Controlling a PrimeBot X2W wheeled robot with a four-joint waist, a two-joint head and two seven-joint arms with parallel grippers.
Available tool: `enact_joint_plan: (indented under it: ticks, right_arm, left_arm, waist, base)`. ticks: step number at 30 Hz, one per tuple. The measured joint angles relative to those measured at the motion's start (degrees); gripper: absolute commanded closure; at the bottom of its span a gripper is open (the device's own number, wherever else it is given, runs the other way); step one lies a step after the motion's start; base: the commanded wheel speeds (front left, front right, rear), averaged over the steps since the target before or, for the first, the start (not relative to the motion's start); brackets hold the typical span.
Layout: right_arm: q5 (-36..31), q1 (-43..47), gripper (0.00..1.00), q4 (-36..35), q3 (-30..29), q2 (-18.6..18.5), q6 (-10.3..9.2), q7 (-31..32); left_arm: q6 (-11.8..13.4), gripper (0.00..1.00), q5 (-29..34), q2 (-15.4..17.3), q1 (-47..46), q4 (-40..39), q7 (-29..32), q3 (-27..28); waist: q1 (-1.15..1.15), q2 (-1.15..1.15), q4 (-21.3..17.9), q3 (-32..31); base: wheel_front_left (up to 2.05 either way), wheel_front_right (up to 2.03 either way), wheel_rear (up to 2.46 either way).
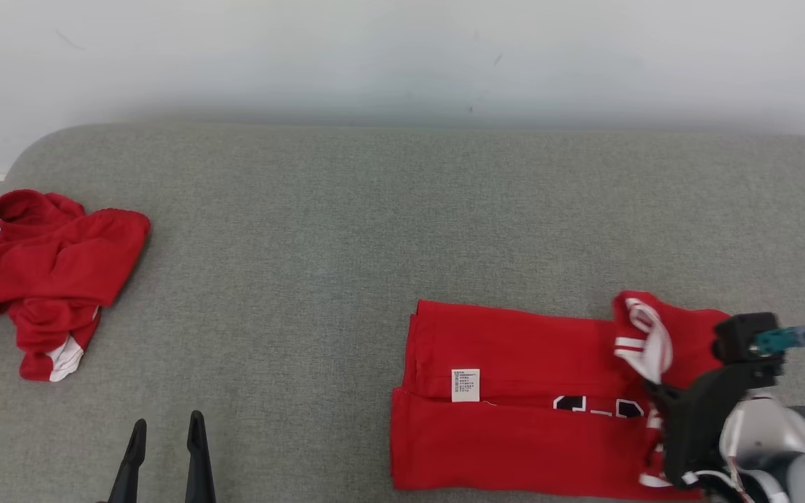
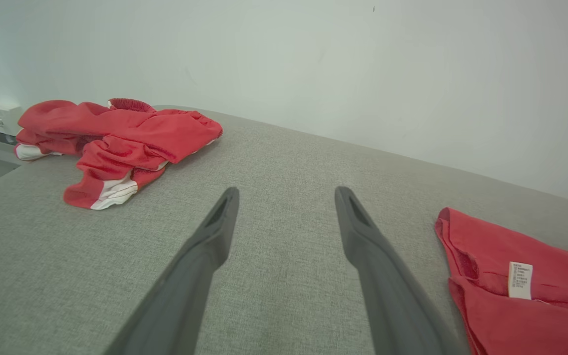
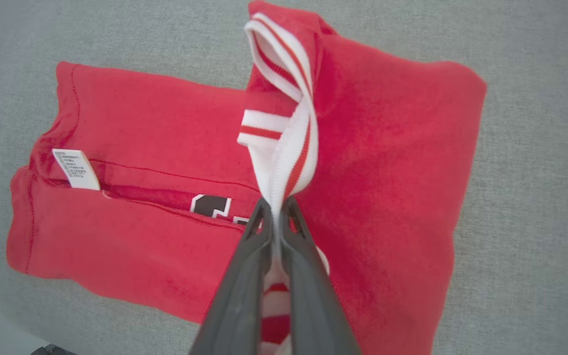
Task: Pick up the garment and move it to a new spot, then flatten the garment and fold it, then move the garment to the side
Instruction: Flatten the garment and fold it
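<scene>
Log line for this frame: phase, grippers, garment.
phase: folding | right gripper: shut on striped trim of red jersey | left gripper: open, empty, over grey surface | jersey: partly folded, flat | other red garment: crumpled, far left

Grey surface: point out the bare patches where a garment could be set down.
Widest free patch: the middle, between the crumpled red garment and the folded red shirt. Far strip along the wall too. Crowded around the right gripper.

The head view looks down from above onto the grey fabric-covered table, facing the white wall. The left wrist view sits low, looking along the left end effector toward that wall. The right wrist view looks down from close over the folded red jersey. All three share its care label.
</scene>
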Motion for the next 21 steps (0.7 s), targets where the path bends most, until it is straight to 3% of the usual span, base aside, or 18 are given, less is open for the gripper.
enact_joint_plan:
  ticks: [11,21]
  right_arm:
    - [3.09,-5.91,1.00,6.34,14.34,3.45,0.00,-2.04]
    - [4.35,-11.50,1.00,15.93,19.87,6.65,-0.01,-7.66]
  left_arm:
    - [-0.44,0.00,-0.09,0.01,0.03,0.58,0.00,-0.70]
    - [-0.55,0.00,-0.24,0.01,0.10,0.94,0.00,-1.48]
  waist:
    - [0.00,0.00,2.46,-0.54]
    - [-0.01,0.00,4.85,-0.89]
  base:
    - [0.00,0.00,0.00]
    - [0.00,0.00,0.00]
